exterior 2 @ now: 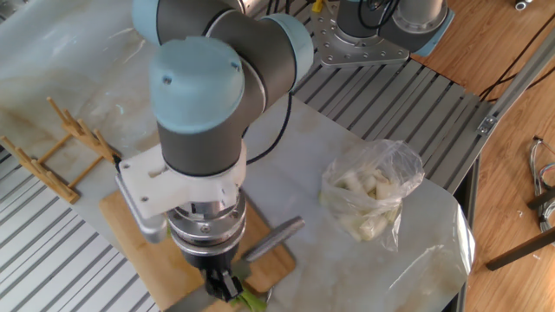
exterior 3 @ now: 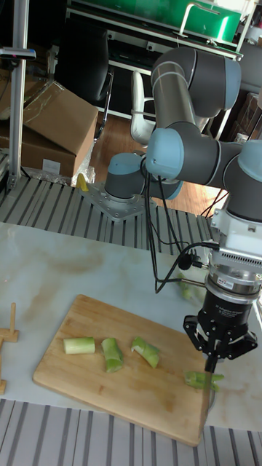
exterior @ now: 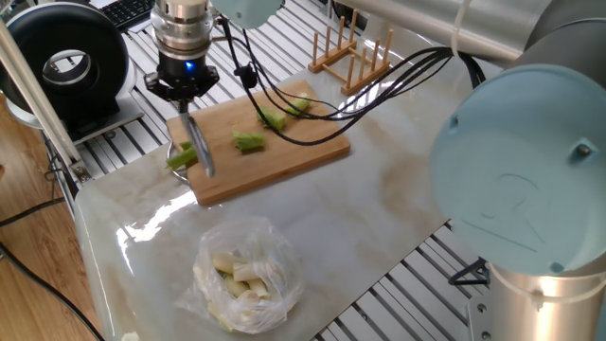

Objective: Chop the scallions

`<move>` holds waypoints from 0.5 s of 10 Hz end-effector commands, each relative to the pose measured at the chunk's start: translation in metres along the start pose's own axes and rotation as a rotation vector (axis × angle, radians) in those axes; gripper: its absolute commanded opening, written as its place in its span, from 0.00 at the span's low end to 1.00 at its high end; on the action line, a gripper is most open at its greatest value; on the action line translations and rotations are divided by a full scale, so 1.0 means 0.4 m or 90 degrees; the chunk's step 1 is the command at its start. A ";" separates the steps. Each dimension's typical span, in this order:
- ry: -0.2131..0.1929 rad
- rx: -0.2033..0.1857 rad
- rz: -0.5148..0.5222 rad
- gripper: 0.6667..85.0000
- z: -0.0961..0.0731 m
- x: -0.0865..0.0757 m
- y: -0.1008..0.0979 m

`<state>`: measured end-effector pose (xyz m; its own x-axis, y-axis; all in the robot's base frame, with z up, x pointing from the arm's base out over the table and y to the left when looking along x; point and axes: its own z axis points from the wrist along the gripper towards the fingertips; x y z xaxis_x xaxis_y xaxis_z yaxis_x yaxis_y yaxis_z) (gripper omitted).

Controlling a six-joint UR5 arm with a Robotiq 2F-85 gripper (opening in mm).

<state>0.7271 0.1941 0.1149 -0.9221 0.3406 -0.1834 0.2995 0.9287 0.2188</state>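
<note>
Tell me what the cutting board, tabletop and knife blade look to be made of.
Cutting board: wood or bamboo, matte, visible grain.
Tabletop: marble-look slab, glossy, veined with reflections; could be laminate.
Knife blade, held in the gripper: grey metal with sheen, probably steel.

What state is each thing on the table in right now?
Scallions: cut into chunks on the board, one at its edge.
Gripper: shut on the knife.
Knife: held, blade angled down over the end chunk.
Board: flat on the table.
Bag: lying open, pale pieces inside.
Rack: upright, empty.
</note>
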 end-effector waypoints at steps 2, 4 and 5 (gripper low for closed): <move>-0.005 -0.052 0.027 0.00 0.033 0.005 0.049; -0.002 -0.049 0.025 0.00 0.038 0.010 0.045; -0.009 -0.042 0.018 0.00 0.044 0.004 0.037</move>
<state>0.7318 0.2095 0.1049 -0.9127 0.3640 -0.1855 0.3074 0.9109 0.2752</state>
